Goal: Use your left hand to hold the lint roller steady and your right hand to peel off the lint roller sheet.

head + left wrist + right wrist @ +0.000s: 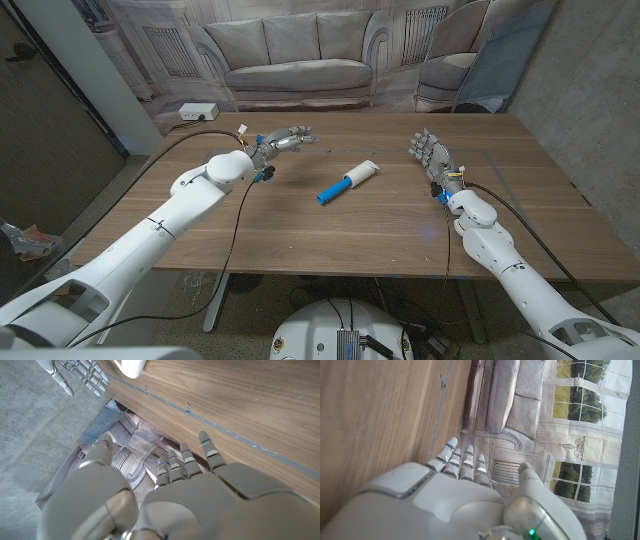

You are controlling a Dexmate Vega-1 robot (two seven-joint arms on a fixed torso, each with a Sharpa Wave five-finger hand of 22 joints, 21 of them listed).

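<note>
Left hand [283,141] hovers near the table's [300,235] far left edge, fingers apart, holding nothing. Right hand [430,155] stands upright toward the far right edge, fingers spread, also empty. Lint roller [348,183] lies untouched mid-table between them, blue handle toward the near edge. Judgement: both hands flank the roller for approach; grasp not yet begun.

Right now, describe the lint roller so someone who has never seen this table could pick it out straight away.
Start at the wooden table and look to its middle, between the left hand and the right hand, touching neither. The lint roller lies there on its side at a slant. Its bright blue handle and white roll set it apart.
</note>
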